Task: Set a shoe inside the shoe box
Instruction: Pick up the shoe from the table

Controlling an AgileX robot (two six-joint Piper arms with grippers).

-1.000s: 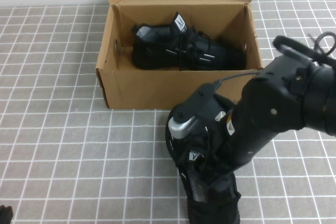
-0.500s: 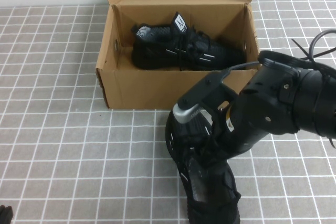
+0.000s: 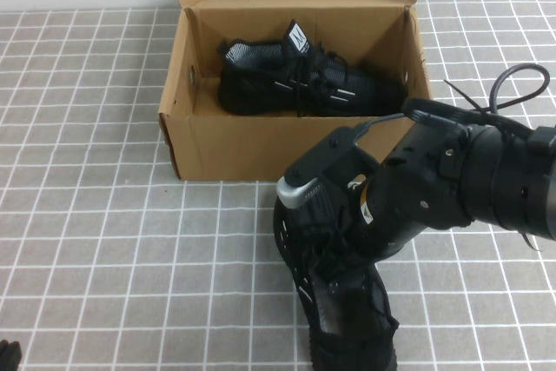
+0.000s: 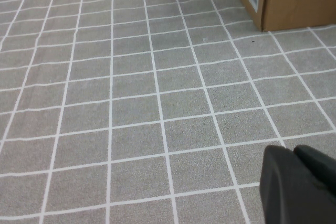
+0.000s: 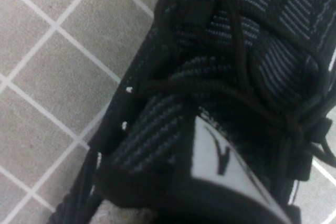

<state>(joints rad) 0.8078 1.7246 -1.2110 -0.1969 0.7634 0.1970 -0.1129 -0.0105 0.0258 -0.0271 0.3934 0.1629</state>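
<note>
Your right gripper (image 3: 334,258) is down over the shoe (image 3: 343,301) on the tiled table (image 3: 104,215), at the laced top near the tongue; the arm hides the fingers from above and its wrist view is filled with black knit, laces and the white logo tab (image 5: 220,156); it does not grip the shoe yet but is merely poised at it. The shoe lies directly under that gripper, toe toward the box and heel running out toward you. Just beyond the gripper, on its far side, stands the shoe box (image 3: 261,149), lid flap up against the wall, with the other shoe (image 3: 304,80) lying on its side inside along the back. Well off to the gripper's left, your left gripper (image 4: 299,182) is parked low over bare tiles with its fingers pressed together on nothing, a corner of the box showing in its wrist view
</note>
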